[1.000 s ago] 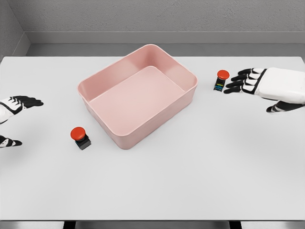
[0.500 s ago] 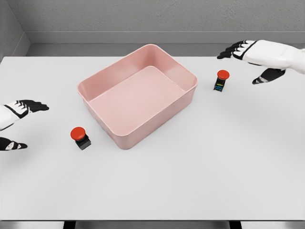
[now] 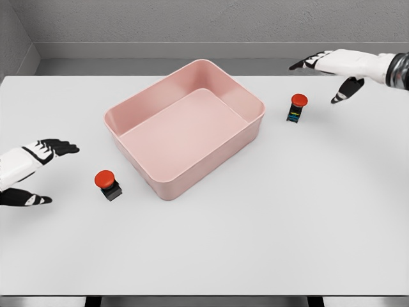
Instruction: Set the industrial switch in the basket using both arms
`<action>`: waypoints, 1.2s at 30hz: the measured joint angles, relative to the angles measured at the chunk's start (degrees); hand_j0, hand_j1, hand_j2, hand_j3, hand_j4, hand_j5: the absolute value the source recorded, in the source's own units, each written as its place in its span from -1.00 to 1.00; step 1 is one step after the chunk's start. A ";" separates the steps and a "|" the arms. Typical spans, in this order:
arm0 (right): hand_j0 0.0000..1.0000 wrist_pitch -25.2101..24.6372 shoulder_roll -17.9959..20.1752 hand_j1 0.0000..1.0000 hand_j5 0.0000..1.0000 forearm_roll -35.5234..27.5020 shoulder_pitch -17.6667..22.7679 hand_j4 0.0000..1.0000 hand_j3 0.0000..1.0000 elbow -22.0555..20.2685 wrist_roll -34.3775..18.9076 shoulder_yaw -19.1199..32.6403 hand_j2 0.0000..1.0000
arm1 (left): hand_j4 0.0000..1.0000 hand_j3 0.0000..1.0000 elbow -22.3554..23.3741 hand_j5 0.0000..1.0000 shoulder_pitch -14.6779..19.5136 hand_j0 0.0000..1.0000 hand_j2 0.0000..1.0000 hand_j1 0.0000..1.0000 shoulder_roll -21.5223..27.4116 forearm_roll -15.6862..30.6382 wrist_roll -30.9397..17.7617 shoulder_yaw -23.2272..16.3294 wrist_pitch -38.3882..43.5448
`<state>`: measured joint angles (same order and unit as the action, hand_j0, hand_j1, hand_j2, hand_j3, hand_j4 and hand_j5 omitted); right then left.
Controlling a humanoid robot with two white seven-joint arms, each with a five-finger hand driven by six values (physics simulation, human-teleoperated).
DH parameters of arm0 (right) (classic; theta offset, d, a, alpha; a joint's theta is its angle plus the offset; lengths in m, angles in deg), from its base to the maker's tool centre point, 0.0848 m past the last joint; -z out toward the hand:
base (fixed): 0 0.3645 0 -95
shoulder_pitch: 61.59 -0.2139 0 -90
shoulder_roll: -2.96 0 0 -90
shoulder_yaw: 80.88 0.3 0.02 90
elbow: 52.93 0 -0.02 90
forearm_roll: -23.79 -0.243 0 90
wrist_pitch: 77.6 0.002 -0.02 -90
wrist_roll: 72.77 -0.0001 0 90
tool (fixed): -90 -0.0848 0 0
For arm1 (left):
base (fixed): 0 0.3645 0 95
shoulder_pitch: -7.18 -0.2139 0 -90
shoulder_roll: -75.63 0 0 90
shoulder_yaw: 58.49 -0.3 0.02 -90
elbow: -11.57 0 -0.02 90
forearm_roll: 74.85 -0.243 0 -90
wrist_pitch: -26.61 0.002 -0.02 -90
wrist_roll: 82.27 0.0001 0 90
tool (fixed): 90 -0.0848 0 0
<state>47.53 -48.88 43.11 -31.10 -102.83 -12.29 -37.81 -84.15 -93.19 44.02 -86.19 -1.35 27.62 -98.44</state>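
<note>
- White tabletop (image 3: 268, 243) under a grey wall bears a pink rectangular plastic basket (image 3: 250, 128), nothing inside.
- One red-capped industrial switch (image 3: 107, 184) sits left of it; the other red-capped switch (image 3: 296, 107) sits right.
- Left hand (image 3: 29, 173), fingers spread, has edged nearer its switch.
- Right hand (image 3: 335, 64), also spread and holding nothing, has moved toward the table's back edge.

You've got open table (image 3: 268, 230) all across the front and right. The pink basket (image 3: 185, 128) sits mid-table between the two red-button switches, its walls being the only real obstacle; bare surface lies around the left switch (image 3: 107, 184) and right switch (image 3: 296, 107).
</note>
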 measured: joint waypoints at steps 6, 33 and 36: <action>1.00 0.02 -3.26 1.00 1.00 -0.09 -0.35 1.00 1.00 4.92 -0.47 0.08 1.00 | 1.00 1.00 -0.58 1.00 1.23 1.00 1.00 1.00 -2.06 -1.61 -0.46 -0.46 0.00; 0.92 0.01 -11.09 0.92 0.92 1.33 -0.35 0.92 0.92 16.83 -0.26 -0.13 0.92 | 0.89 0.89 -1.50 0.89 8.61 0.89 0.89 0.89 -5.69 -4.38 -0.88 -7.20 0.00; 0.70 0.01 -11.46 0.70 0.70 1.36 -0.26 0.70 0.70 16.76 -0.37 -0.13 0.70 | 0.89 0.89 -1.46 0.89 9.05 0.89 0.89 0.89 -5.93 -4.58 -0.88 -8.71 0.00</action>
<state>47.54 -60.33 44.47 -31.36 -86.08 -12.65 -37.94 -85.62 -84.14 38.10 -90.77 -2.23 18.91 -98.44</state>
